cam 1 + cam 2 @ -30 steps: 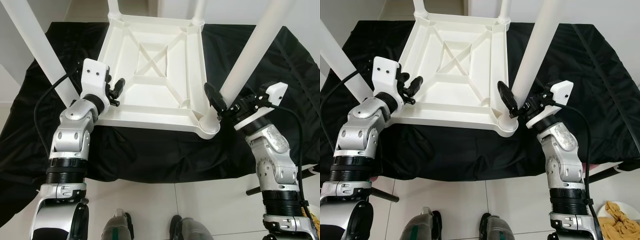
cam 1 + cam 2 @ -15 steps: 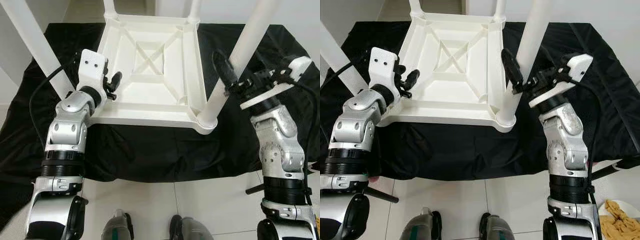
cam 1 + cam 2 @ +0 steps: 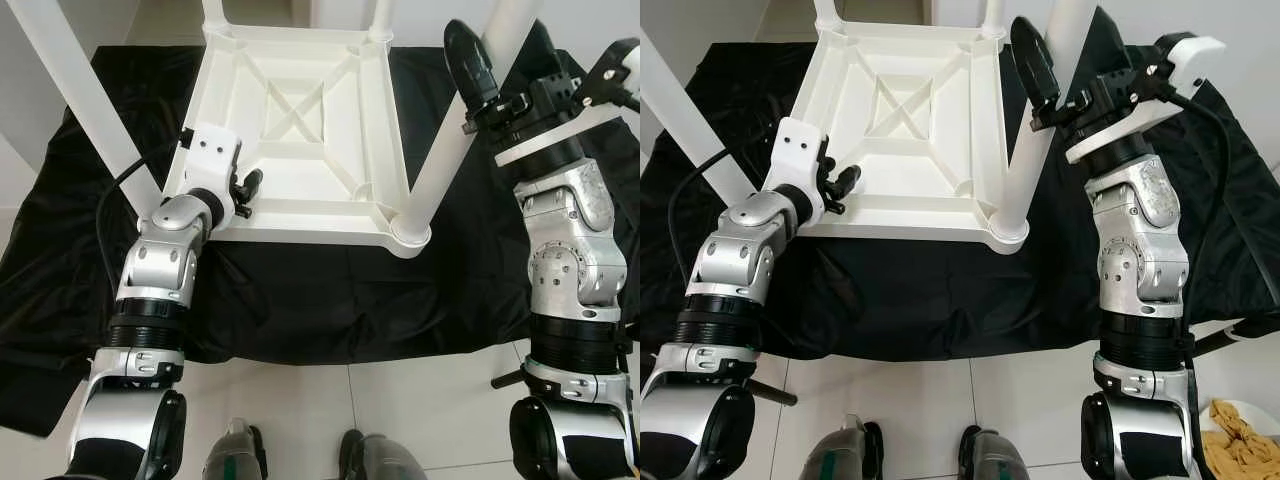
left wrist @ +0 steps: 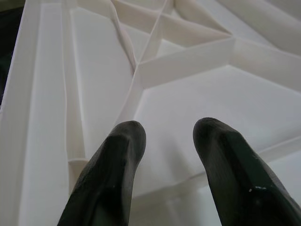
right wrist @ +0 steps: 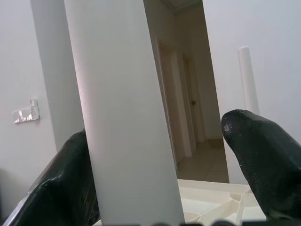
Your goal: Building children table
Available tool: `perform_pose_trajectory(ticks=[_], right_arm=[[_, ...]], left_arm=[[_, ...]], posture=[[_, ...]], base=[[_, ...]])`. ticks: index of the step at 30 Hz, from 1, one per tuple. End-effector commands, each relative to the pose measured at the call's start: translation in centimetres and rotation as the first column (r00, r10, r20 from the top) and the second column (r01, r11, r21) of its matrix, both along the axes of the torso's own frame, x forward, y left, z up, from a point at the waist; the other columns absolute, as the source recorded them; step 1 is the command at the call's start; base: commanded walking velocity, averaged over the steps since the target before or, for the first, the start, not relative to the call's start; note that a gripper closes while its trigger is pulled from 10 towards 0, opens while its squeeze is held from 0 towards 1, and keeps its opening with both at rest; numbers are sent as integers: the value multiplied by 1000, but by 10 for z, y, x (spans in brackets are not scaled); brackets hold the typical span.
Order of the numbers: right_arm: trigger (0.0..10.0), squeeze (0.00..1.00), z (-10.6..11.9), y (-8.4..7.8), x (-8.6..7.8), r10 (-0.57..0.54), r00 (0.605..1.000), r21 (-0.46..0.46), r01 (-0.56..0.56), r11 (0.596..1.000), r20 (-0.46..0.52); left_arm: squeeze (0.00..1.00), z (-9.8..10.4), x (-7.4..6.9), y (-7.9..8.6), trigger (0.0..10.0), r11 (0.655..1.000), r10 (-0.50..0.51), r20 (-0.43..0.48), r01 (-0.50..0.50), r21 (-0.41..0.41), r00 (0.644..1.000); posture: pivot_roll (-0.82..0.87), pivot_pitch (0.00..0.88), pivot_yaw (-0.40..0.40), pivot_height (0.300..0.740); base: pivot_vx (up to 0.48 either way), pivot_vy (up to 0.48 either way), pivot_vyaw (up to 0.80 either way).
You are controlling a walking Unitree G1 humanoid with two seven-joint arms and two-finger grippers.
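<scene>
The right claw [image 3: 500, 75] has been slid up the near right leg [image 3: 450, 150], fingers spread around it, not clamped; the left claw [image 3: 245, 192] is kept open over the upturned tabletop [image 3: 300, 110]; the leg looks seated.

I see the white plastic table [image 3: 300, 140] lying upside down, legs up; its near right leg [image 3: 455, 140] stands between my right gripper's [image 3: 505, 60] spread fingers.
</scene>
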State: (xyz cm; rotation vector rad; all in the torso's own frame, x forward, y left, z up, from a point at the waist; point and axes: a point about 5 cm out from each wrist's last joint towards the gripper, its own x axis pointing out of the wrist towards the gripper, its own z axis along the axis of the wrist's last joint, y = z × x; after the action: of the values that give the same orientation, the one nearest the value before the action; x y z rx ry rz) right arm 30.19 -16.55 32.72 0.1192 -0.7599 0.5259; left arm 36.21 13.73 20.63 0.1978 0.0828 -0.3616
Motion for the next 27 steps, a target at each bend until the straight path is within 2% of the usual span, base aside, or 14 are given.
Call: perform_pose_trajectory(ticks=[1, 9, 10, 12, 13, 14, 15, 16, 18, 23, 27], right_arm=[[10000, 0, 8, 3, -2, 17, 999, -4, -17, 1000, 27], [10000, 0, 11, 4, -2, 30, 999, 3, -31, 1000, 41], [10000, 0, 11, 4, -2, 37, 998, 7, -37, 999, 41], [10000, 0, 11, 5, -3, 45, 998, 11, -45, 999, 45], [10000, 0, 11, 5, -3, 53, 998, 15, -54, 998, 46], [10000, 0, 11, 5, -3, 53, 998, 15, -54, 998, 46], [10000, 0, 11, 6, -4, 62, 997, 17, -63, 998, 46], [10000, 0, 11, 6, -4, 62, 997, 17, -63, 998, 46], [10000, 0, 11, 8, -6, 82, 996, 17, -83, 996, 46], [10000, 0, 11, 11, -10, 122, 992, -10, -122, 993, 40], [10000, 0, 12, 8, -11, 109, 993, -8, -109, 994, 40]], left_arm=[[0, -7, 0, 5, 10000, 984, 173, 9, -173, 36, 985], [0, -6, -2, 2, 10000, 982, 187, 9, -187, 5, 982], [0, -6, 0, 2, 10000, 978, 206, 9, -205, -22, 979], [0, -5, 2, 5, 10000, 972, 230, 29, -228, -49, 973], [0, 1, 4, 8, 10000, 962, 258, 67, -250, -105, 964], [0, 1, 4, 8, 10000, 962, 258, 67, -250, -105, 964], [0, 9, 7, 11, 10000, 953, 279, 126, -259, -158, 952], [0, 9, 7, 11, 10000, 953, 279, 126, -259, -158, 952], [0, 19, 10, 17, 10000, 940, 308, 203, -264, -217, 930], [0, 25, 16, 22, 10000, 927, 343, 259, -279, -252, 903], [0, 21, 20, 24, 10000, 918, 368, 250, -307, -252, 896]], posture=[[88, 131, 1, 740], [91, 134, 0, 740], [90, 134, -1, 740], [88, 134, 1, 740], [88, 134, 1, 740], [88, 134, 1, 740], [82, 136, 0, 740], [82, 136, 0, 740], [77, 135, -1, 740], [73, 134, -1, 740], [67, 133, 4, 740]], base=[[0, 0, 0], [0, 0, 0], [0, 0, 0], [0, 0, 0], [0, 0, 0], [0, 0, 0], [0, 0, 0], [0, 0, 0], [0, 0, 0], [0, 0, 0], [0, 0, 0]])
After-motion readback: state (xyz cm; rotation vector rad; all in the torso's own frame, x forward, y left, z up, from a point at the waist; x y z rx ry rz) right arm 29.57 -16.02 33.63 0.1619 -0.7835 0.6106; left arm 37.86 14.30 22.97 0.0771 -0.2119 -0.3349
